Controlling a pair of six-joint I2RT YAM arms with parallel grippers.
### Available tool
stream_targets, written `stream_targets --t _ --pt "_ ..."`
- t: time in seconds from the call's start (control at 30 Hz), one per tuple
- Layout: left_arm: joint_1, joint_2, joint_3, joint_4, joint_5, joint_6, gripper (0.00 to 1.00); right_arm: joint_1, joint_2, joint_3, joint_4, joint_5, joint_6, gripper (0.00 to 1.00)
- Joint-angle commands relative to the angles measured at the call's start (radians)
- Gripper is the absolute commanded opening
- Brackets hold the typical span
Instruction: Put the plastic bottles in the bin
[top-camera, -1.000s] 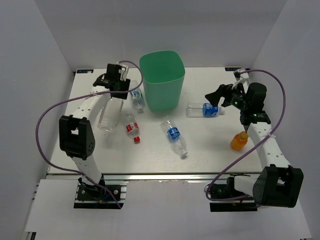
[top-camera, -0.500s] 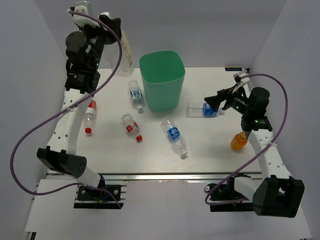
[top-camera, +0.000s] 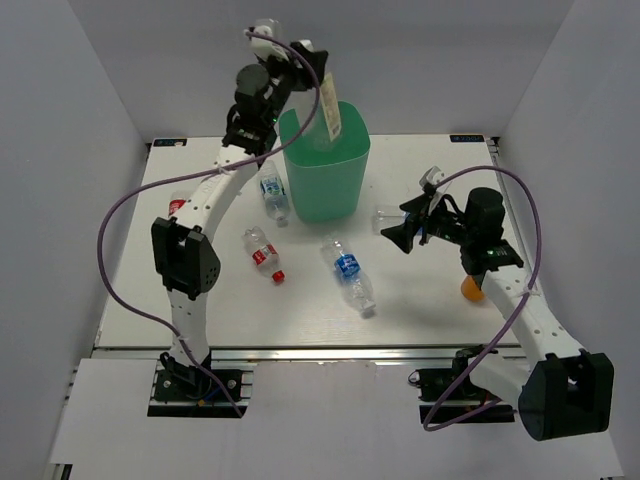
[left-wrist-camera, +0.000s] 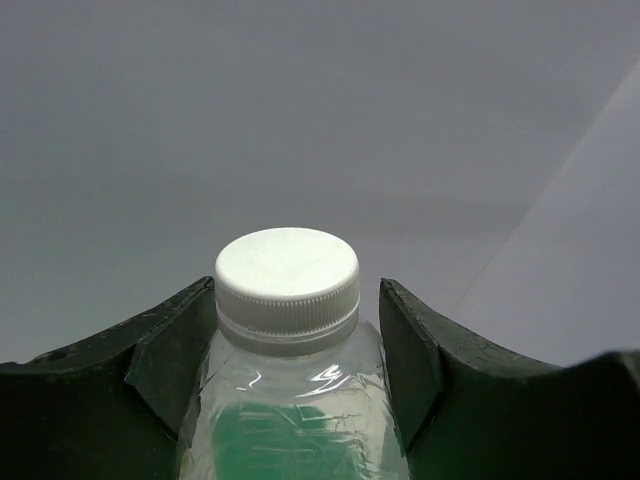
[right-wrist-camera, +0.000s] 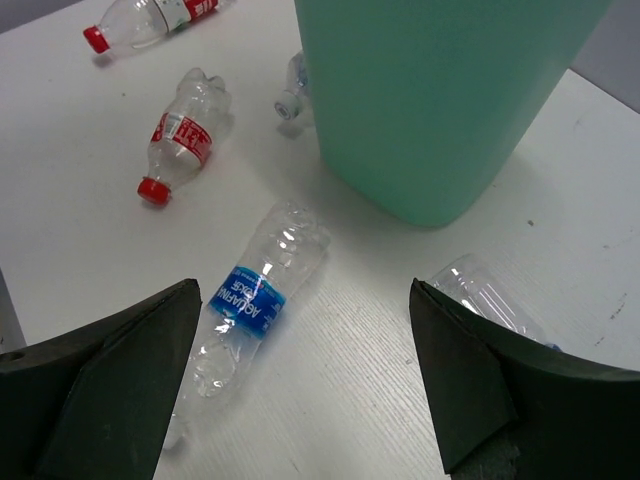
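My left gripper (top-camera: 312, 72) is raised high and shut on a clear bottle with a white cap (top-camera: 331, 110), which hangs over the rim of the mint-green bin (top-camera: 322, 175). The left wrist view shows that bottle (left-wrist-camera: 287, 290) pinched between both fingers. My right gripper (top-camera: 405, 232) is open and empty, well above the table beside a clear bottle (top-camera: 385, 215). In the right wrist view that bottle (right-wrist-camera: 488, 300) lies by the right finger, a blue-label bottle (right-wrist-camera: 255, 300) by the left, and the bin (right-wrist-camera: 440, 90) beyond.
Lying on the table are a blue-label bottle (top-camera: 272, 192) left of the bin, a red-label one (top-camera: 262, 252), another blue-label one (top-camera: 350, 272), and a red-capped one (top-camera: 178, 205) at the far left. The orange bottle (top-camera: 468, 289) stands partly behind my right arm.
My left arm has swung the held bottle from the far back left to above the bin. My right gripper has moved left and nearer, past the clear bottle.
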Motion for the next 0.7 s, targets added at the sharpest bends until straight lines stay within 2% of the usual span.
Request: stream_targets --t 0.0,0.1,0.13,0.17,0.23,0.27,0.37,0.43,0.47,0.53,0.63,0.67 --pt "-0.052 -0.073 -0.083 0.098 0.0 0.068 0.08 0.035 0.008 -0.022 0.022 0.039 -0.031 0.89" --pt "-0.08 -0.099 -0.165 0.101 -0.048 0.103 0.15 0.116 0.059 -0.01 0.007 0.11 -0.041 0.89" --pt "-0.081 -0.107 -0.189 0.11 -0.046 0.117 0.22 0.142 0.072 0.001 -0.018 0.2 -0.055 0.89" --pt "-0.084 -0.116 -0.224 0.113 -0.055 0.126 0.54 0.199 0.101 0.021 -0.032 0.246 -0.063 0.89" --pt "-0.092 -0.133 -0.243 0.112 -0.08 0.145 0.77 0.26 0.157 0.036 -0.043 0.37 -0.04 0.89" --pt "-0.092 -0.139 -0.248 0.104 -0.097 0.146 0.98 0.274 0.18 0.051 -0.044 0.395 -0.029 0.89" --pt "-0.095 -0.157 -0.235 0.06 -0.104 0.152 0.98 0.337 0.267 0.067 -0.044 0.521 0.005 0.89" --pt "-0.095 -0.162 -0.17 -0.001 -0.101 0.165 0.98 0.383 0.334 0.099 -0.061 0.616 0.012 0.89" --pt "-0.095 -0.163 -0.144 -0.066 -0.11 0.171 0.98 0.387 0.365 0.128 -0.137 0.616 0.053 0.89" --pt "-0.095 -0.188 -0.099 -0.129 -0.138 0.177 0.98 0.403 0.437 0.183 -0.176 0.627 0.086 0.89" --pt "-0.095 -0.246 -0.157 -0.166 -0.222 0.18 0.98 0.463 0.482 0.171 -0.138 0.713 0.106 0.89" --pt "-0.095 -0.312 -0.2 -0.161 -0.244 0.182 0.98 0.475 0.49 0.165 -0.124 0.721 0.112 0.89"
